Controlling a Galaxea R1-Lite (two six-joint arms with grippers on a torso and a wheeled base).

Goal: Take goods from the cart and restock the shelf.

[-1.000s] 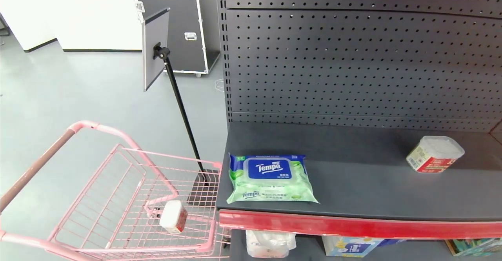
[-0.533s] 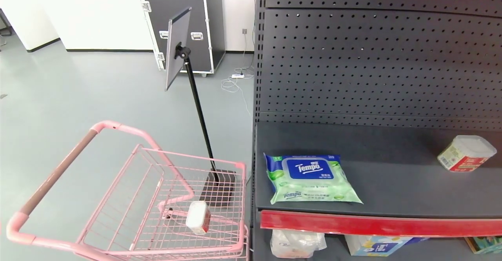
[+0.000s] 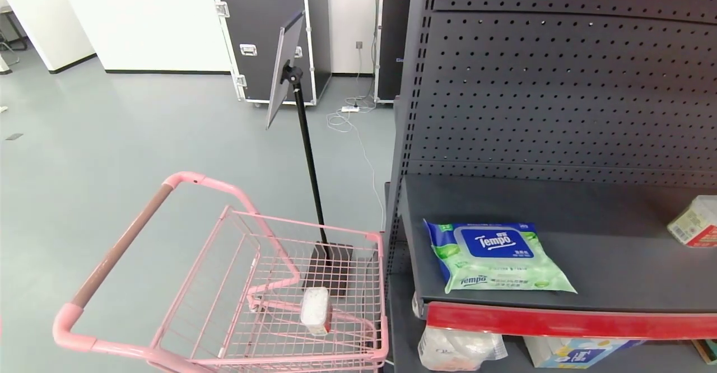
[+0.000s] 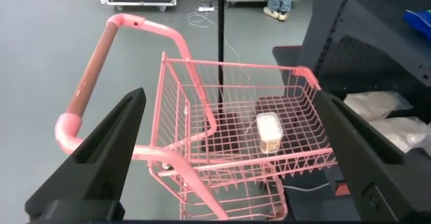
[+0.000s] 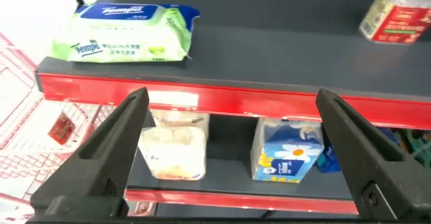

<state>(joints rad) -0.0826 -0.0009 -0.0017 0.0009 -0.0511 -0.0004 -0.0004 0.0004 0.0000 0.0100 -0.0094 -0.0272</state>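
Left wrist view has the left gripper (image 4: 229,96) spread wide, pointed at the pink cart (image 4: 229,65), whose small white jar (image 4: 269,131) sits on the basket floor toward the end nearest the shelf (image 4: 337,22), so I'd fear a finger snagging wire or knocking it rolling.

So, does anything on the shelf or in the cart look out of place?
No. The tub far right on the shelf looks upright. The wipes pack lies flat near the front edge. One small jar sits alone in the cart.
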